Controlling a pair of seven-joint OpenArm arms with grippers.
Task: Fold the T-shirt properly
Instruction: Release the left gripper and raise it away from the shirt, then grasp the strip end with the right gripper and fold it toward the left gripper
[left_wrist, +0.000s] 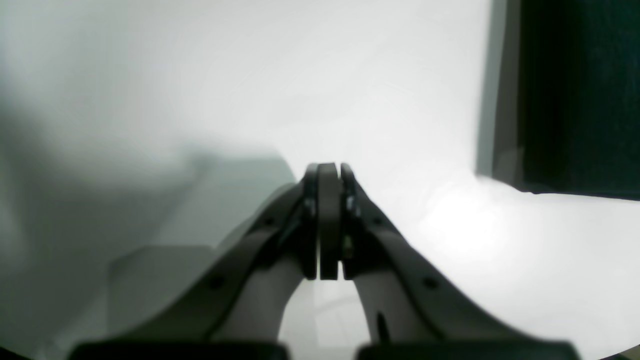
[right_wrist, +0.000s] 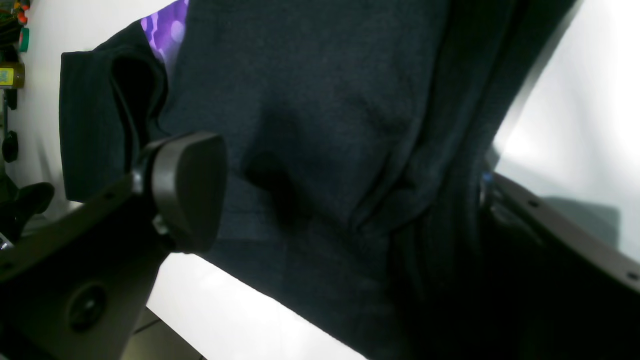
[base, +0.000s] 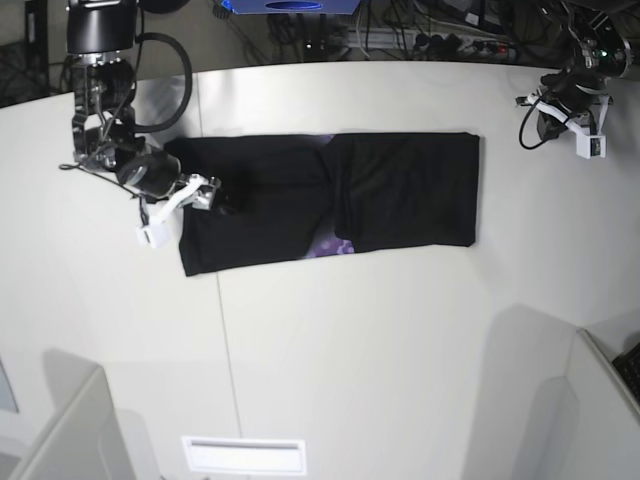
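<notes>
Desk (base: 330, 340): white, matte, wide, with a curved far edge and one thin seam running front to back left of centre. Behind the far edge is a dark strip of cables (base: 420, 35) and a blue item (base: 290, 6), too small to identify. Grey panel corners poke in at bottom left (base: 70, 430) and bottom right (base: 605, 375); a white slotted plate (base: 243, 455) sits at the near edge.

T-shirt (base: 330, 195): black, lying flat on the far half of the desk as a long horizontal band, sides folded inward. A vertical overlap edge runs near its middle, and a sliver of purple print shows at the lower edge there. The right wrist view shows the same purple patch near a sleeve fold.

Right arm: base-view left, over the shirt's left end. Right claw (base: 215, 192) is spread wide, with dark cloth between the fingers in the wrist view. I cannot tell if the pads touch the fabric.

Left arm: far right corner, well apart from the shirt. Left claw (left_wrist: 329, 220) is fully closed, with nothing between the pads and bare desk under it.
</notes>
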